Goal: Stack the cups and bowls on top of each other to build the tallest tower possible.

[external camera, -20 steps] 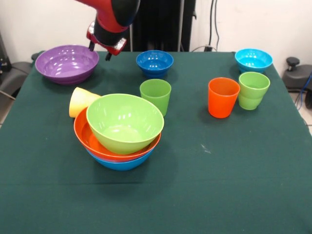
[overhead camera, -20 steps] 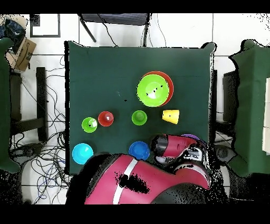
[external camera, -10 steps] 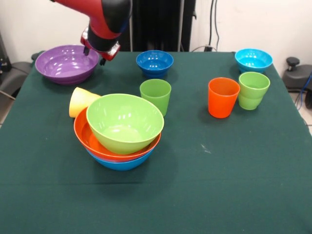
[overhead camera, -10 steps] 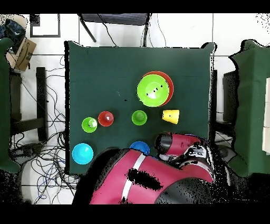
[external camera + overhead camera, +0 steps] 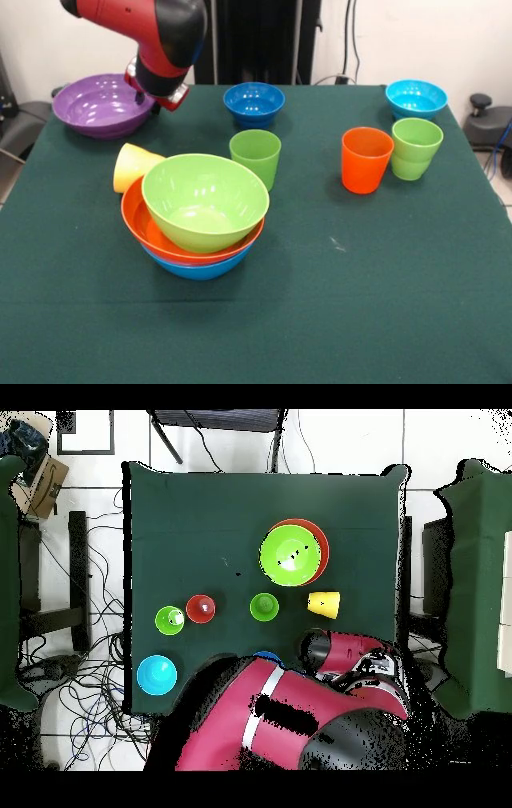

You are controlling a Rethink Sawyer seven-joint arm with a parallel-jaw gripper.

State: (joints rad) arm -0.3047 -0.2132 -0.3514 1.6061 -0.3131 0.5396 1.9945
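- The gripper (image 5: pixel 152 96) hangs from the red and black arm (image 5: pixel 152 32) at the right-hand rim of the purple bowl (image 5: pixel 96 104); the fingers are hidden by the wrist and the rim, so I cannot tell whether they are spread, closed or holding the bowl.
- The purple bowl sits at the far left corner of the green table (image 5: pixel 360 288) in the front view, its rim partly covered by the gripper.
- Along the same far edge stand the small dark blue bowl (image 5: pixel 254 102), near the middle, and the turquoise bowl (image 5: pixel 416 98), at the far right corner.
- The tower (image 5: pixel 200 216) stands left of the table's centre: a blue bowl (image 5: pixel 200 268) lowest, an orange bowl (image 5: pixel 148 228) in it, a lime green bowl (image 5: pixel 204 200) on top, tilted a little.
- A yellow cup (image 5: pixel 132 164) lies on its side, touching the tower on the far left side.
- A green cup (image 5: pixel 256 156) stands upright just beyond the tower on its right.
- An orange cup (image 5: pixel 366 158) and a light green cup (image 5: pixel 416 148) stand side by side on the right, in front of the turquoise bowl.
- From overhead, the arm covers the table's bottom right part and hides the purple bowl.
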